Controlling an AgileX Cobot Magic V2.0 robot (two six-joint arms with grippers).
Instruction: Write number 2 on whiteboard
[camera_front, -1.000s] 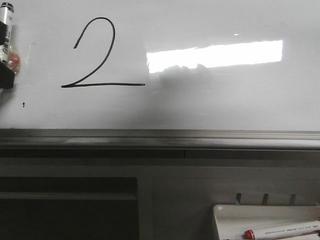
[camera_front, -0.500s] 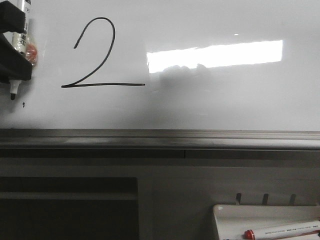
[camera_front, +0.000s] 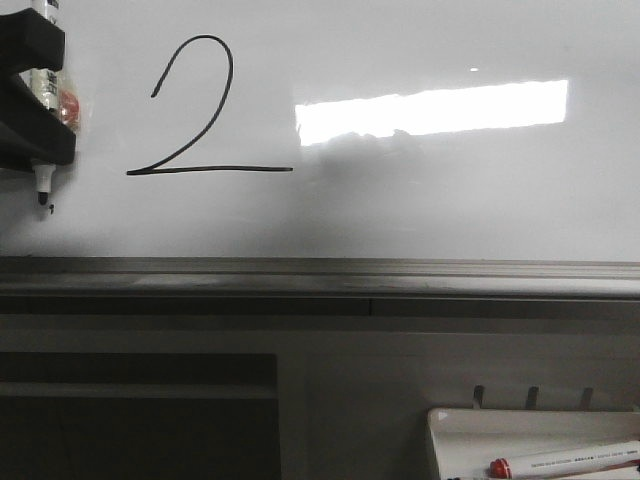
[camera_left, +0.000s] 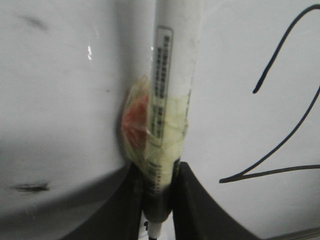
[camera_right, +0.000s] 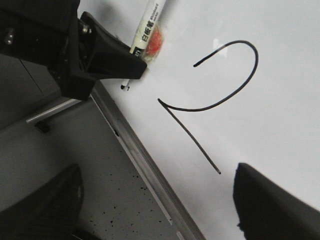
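Note:
The number 2 (camera_front: 210, 169) is drawn in thin black line on the upper left of the whiteboard (camera_front: 450, 200). My left gripper (camera_front: 40, 120), at the board's left edge and left of the 2, is shut on a white marker (camera_front: 42, 180) with its black tip pointing down close to the board. The left wrist view shows the fingers clamped on the taped marker (camera_left: 172, 75), with the 2 (camera_left: 270, 173) beside it. My right gripper (camera_right: 155, 210) is open and empty, over the board's edge near the 2 (camera_right: 189, 136); it is out of the front view.
A grey metal edge strip (camera_front: 320, 275) runs under the board. A tiny black speck (camera_front: 50, 209) sits just below the marker tip. A small white tray (camera_front: 530, 430) at the lower right holds a red-capped marker (camera_front: 565, 462). A dark recess (camera_front: 140, 420) lies at the lower left.
My left gripper has moved right at the board's left edge with the marker; its tip now shows just above the speck. The 2 is unchanged.

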